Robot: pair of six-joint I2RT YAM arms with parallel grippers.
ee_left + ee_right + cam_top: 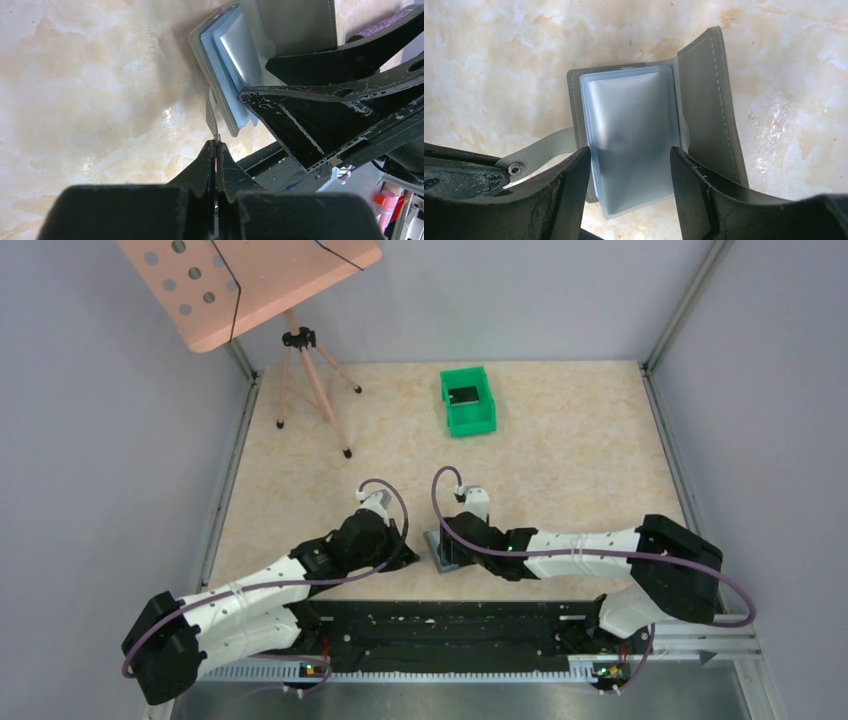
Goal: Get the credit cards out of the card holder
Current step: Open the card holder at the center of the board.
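One open card holder lies lengthwise inside the spread right gripper; left gripper seemingly pinches its strap.

The marbled table bears card holder, green bin, tripod.

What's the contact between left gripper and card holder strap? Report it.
Touching. The left wrist view shows the left gripper shut on the strap of the card holder, pinched between its fingertips.
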